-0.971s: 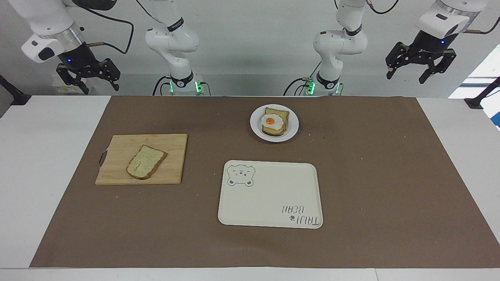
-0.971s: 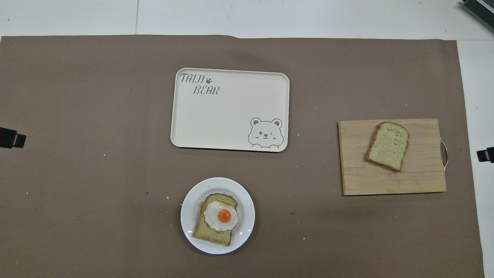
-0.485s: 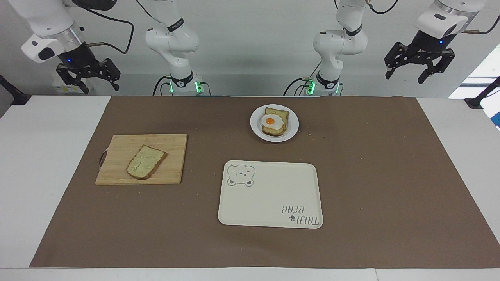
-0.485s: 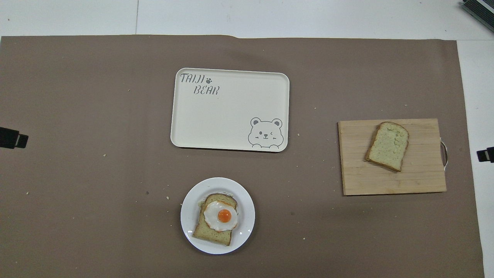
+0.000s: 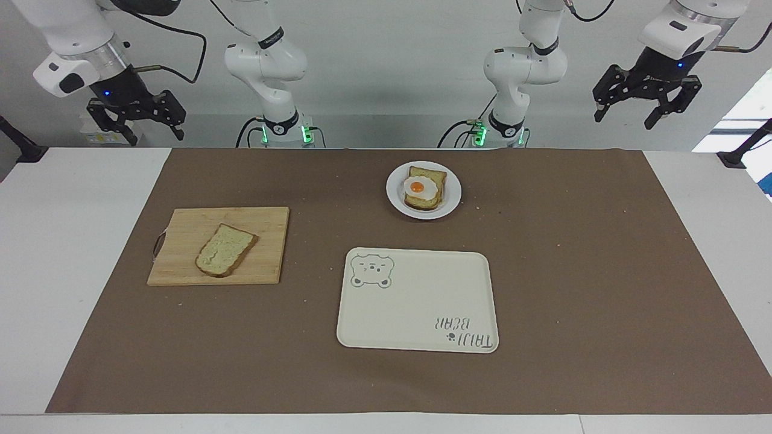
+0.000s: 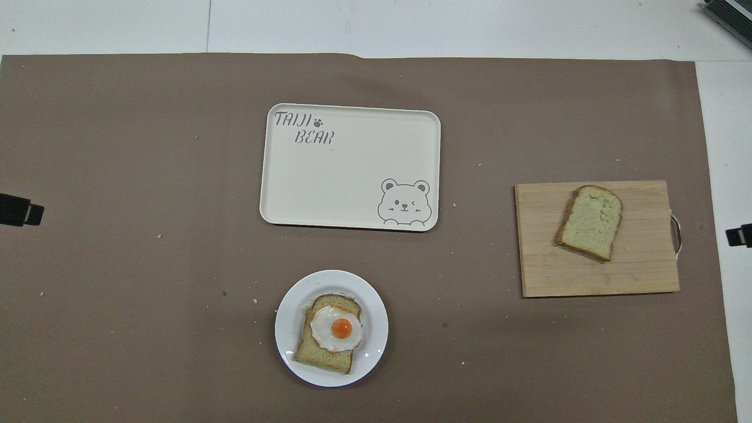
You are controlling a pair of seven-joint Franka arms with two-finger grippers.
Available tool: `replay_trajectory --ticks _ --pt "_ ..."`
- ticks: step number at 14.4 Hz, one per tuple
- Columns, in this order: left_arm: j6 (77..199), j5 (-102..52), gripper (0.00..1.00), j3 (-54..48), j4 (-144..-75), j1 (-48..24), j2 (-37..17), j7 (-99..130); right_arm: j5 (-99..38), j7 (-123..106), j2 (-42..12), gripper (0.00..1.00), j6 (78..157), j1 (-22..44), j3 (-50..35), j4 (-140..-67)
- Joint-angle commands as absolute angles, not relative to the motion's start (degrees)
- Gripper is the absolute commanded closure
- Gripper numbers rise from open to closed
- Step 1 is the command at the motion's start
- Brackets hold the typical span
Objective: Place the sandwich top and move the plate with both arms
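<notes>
**Both arms up, bread on the board**

The bread (image 5: 225, 249) lay on the board (image 5: 265, 232) toward the right arm's end; the plate (image 5: 452, 194) with egg toast (image 5: 424, 189) sat nearer the robots than the tray (image 5: 422, 301); left gripper (image 5: 646, 110) and right gripper (image 5: 136, 125) hung raised at the table's ends, jaws wide, holding nothing.

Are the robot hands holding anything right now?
No. The left end effector and right end effector both hang open and empty. The sandwich top lies untouched on the cutting board.
</notes>
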State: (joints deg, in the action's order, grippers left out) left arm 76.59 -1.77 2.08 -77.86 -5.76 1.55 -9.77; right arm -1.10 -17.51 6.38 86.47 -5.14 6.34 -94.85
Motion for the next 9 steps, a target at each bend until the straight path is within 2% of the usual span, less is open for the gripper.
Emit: replay_trajectory --ticks 1,9 --pt "76.7 -1.8 0.0 2.6 -79.9 -6.8 3.3 -8.6 -1.8 -19.2 7.8 0.0 86.2 -6.3 5.9 -96.3" --pt "76.9 -1.9 0.0 2.6 -79.9 -7.3 3.3 -8.6 -1.8 -19.2 7.8 0.0 86.2 -6.2 5.8 -96.3"
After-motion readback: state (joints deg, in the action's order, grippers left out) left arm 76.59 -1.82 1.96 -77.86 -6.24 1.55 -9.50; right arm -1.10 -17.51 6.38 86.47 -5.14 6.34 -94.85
